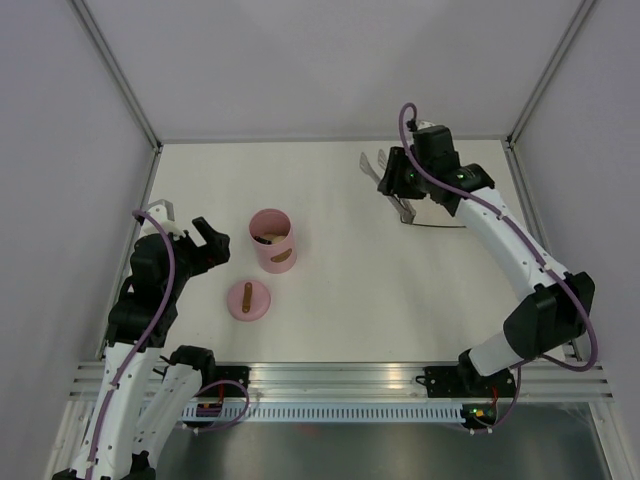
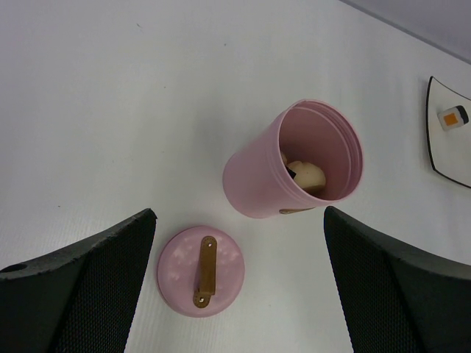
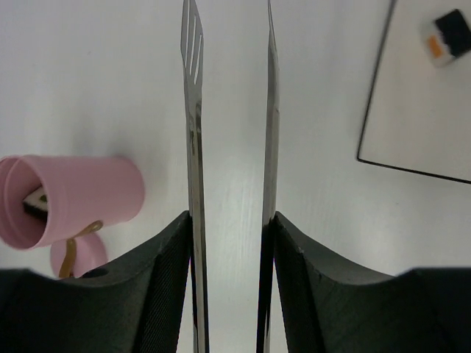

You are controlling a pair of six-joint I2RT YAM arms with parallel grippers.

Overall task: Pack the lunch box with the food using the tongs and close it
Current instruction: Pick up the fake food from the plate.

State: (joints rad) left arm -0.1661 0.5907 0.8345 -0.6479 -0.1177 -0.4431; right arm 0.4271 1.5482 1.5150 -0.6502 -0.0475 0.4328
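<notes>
The pink lunch box (image 1: 272, 240) stands open left of centre, with beige and dark food (image 2: 305, 175) inside it. Its lid (image 1: 248, 299) lies flat on the table just in front, brown handle up. My left gripper (image 2: 239, 213) is open and hovers to the left of the lid (image 2: 200, 271) and the pot (image 2: 294, 158), holding nothing. At the back right, my right gripper (image 1: 393, 180) is shut on the silvery tongs (image 1: 372, 163). The tongs' two arms (image 3: 193, 110) stand apart with nothing between their tips. One white and dark food piece (image 3: 445, 40) lies on the plate.
A square white plate with a dark edge (image 3: 427, 95) lies at the back right, partly under my right arm, and shows at the right edge (image 2: 449, 147) of the left wrist view. Metal frame posts and grey walls bound the table.
</notes>
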